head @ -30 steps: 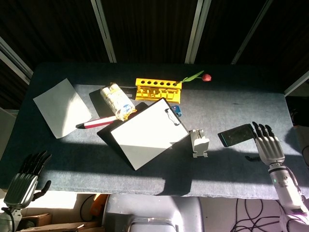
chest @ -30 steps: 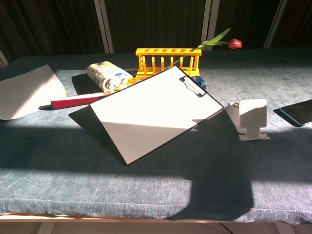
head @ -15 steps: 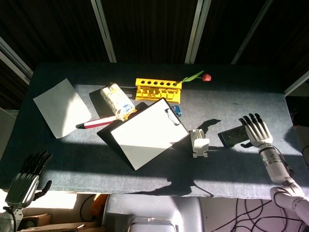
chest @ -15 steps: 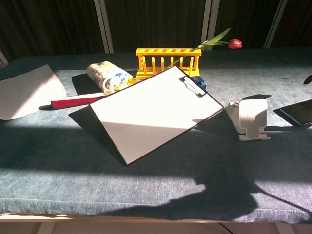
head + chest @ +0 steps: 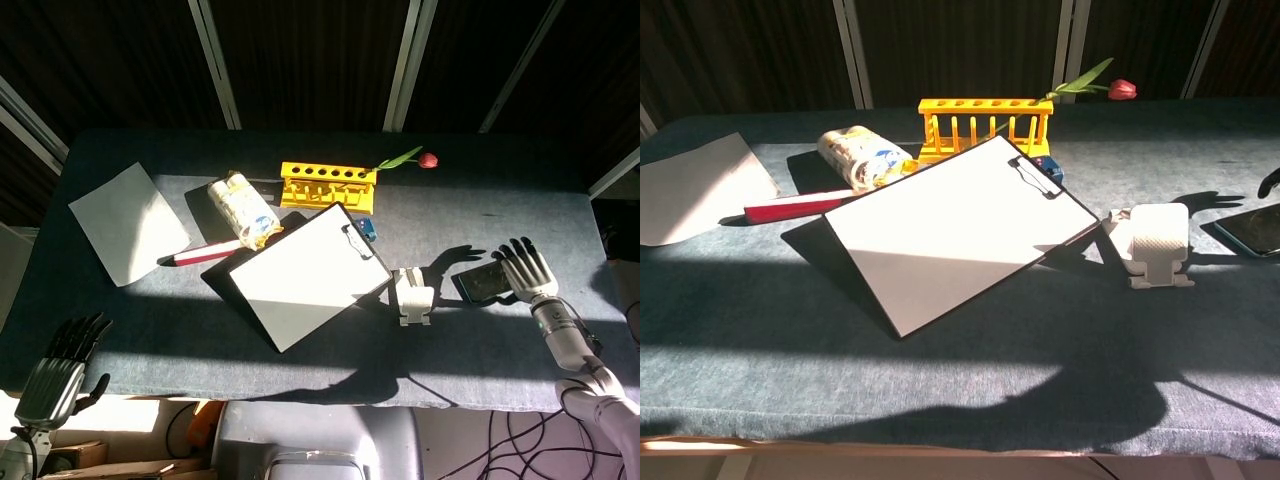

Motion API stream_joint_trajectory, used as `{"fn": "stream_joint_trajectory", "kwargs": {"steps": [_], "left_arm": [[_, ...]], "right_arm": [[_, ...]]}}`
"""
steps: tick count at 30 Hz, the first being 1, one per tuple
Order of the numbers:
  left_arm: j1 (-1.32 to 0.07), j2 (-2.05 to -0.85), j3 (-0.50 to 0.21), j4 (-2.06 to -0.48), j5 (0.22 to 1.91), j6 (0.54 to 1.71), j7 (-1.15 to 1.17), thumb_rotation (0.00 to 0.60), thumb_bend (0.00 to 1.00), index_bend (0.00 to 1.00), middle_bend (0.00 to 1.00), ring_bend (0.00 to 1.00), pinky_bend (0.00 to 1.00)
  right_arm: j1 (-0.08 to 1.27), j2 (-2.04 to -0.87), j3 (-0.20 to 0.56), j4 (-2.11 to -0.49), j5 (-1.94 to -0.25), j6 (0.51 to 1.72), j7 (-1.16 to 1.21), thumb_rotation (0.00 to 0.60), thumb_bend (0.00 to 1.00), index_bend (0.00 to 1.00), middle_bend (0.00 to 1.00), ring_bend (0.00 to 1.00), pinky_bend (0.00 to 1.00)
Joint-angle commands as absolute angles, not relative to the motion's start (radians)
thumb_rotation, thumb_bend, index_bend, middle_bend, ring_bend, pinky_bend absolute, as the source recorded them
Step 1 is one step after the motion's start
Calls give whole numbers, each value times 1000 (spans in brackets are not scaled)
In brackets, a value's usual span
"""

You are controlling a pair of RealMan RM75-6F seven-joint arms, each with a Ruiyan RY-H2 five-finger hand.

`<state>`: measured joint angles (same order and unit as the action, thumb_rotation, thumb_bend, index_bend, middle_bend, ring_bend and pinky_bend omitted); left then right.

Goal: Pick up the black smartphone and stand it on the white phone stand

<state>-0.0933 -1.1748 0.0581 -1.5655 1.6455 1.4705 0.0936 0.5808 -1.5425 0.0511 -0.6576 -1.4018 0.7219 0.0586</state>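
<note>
right hand [image 5: 524, 270] fingers spread over black smartphone [image 5: 483, 282], left hand [image 5: 58, 368] spread (idle), yellow rack [image 5: 328, 186] holding the tulip

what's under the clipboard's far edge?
The clipboard is propped up at its clip end, next to a small blue object by the yellow rack. What lies beneath the board is covered.

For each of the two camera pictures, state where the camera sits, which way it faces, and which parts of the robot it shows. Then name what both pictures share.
Head view: high above the near table edge, looking steeply down on the table; shows the left hand below the near edge and the right hand over the phone.
Chest view: low at the near edge, looking across the tabletop; only a dark sliver at the right border, perhaps a fingertip.
Shared: clipboard, stand, yellow rack, tulip, phone.
</note>
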Motion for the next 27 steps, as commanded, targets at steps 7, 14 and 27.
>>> {"fn": "stream_joint_trajectory", "kwargs": {"steps": [7, 14, 27], "left_arm": [[-98, -1179, 56, -1566, 1638, 1460, 104, 600, 366, 0, 0, 0, 0], [-100, -1179, 55, -1567, 1635, 1456, 107, 600, 367, 0, 0, 0, 0], [-104, -1178, 59, -1569, 1639, 1451, 107, 600, 367, 0, 0, 0, 0]], "right_arm": [[601, -1565, 45, -620, -1407, 687, 76, 600, 338, 354, 273, 127, 0], [603, -1583, 36, -592, -1413, 676, 94, 600, 340, 381, 292, 146, 0], [589, -1634, 29, -518, -1432, 725, 136, 600, 344, 660, 490, 376, 8]]}}
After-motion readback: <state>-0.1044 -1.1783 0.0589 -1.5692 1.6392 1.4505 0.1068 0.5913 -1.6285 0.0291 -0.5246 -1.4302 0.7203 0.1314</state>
